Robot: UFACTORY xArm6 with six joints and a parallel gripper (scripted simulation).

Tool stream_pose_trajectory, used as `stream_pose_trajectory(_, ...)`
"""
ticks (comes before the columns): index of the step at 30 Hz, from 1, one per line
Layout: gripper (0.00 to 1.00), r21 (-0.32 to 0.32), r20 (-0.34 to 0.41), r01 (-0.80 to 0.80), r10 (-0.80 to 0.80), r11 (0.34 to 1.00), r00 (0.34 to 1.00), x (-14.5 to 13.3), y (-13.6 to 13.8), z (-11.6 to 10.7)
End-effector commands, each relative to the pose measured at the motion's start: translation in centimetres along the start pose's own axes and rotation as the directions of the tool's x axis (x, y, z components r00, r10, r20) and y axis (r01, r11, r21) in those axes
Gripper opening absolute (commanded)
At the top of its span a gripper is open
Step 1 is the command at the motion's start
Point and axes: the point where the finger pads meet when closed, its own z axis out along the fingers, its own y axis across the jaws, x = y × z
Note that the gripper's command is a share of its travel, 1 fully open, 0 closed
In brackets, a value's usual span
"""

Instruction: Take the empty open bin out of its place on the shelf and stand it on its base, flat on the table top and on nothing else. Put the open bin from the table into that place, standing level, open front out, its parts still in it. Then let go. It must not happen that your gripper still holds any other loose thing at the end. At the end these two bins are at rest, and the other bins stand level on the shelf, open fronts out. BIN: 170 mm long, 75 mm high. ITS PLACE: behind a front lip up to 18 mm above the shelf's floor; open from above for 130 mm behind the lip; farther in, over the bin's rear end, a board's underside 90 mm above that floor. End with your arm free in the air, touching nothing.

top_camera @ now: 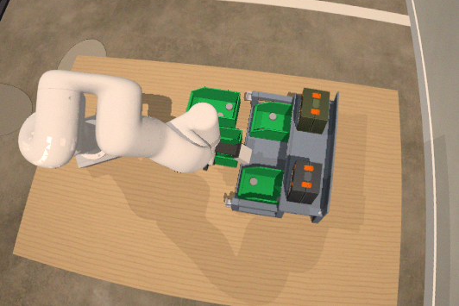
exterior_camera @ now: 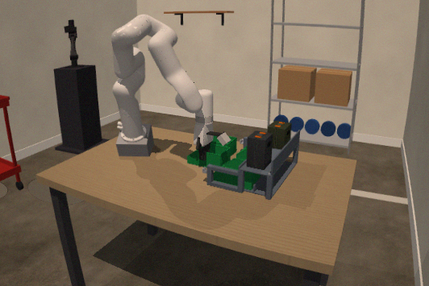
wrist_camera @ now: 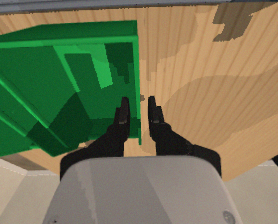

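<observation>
Where the claw (exterior_camera: 202, 155) (wrist_camera: 138, 105) stands: low over the worktop (top_camera: 172, 249) (exterior_camera: 193, 201) (wrist_camera: 200, 55), fingers apart, with one side wall of the empty green bin (top_camera: 231, 135) (exterior_camera: 217, 157) (wrist_camera: 107, 107) between them and gaps showing either side
Empty green bin: out of the shelf, in front of its vacant middle place; whether its base sits flat, I cannot tell
Green parts bin (top_camera: 216, 97) (exterior_camera: 194, 160): on the worktop, just beside the empty one, round grey parts inside
Grey shelf (top_camera: 333, 146) (exterior_camera: 240, 180): two other green bins (top_camera: 273, 121) (top_camera: 260, 185), one each side of the vacant place
Behind them: olive case (top_camera: 314, 111) (exterior_camera: 279, 135) and dark grey case (top_camera: 304, 182) (exterior_camera: 259, 150), upright
</observation>
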Motion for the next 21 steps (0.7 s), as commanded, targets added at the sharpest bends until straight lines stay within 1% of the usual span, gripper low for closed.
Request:
stream_pose_trajectory(1, 0.26, 0.001, -0.003, 0.0, 0.0, 1.0, 1.0, 0.12, -0.02, -0.08)
stream_pose_trajectory(2, 0.0, 0.001, -0.003, 0.0, 0.0, 1.0, 1.0, 0.12, -0.02, -0.08)
stream_pose_trajectory(21, 0.0, 0.001, -0.003, 0.0, 0.0, 1.0, 1.0, 0.12, -0.02, -0.08)
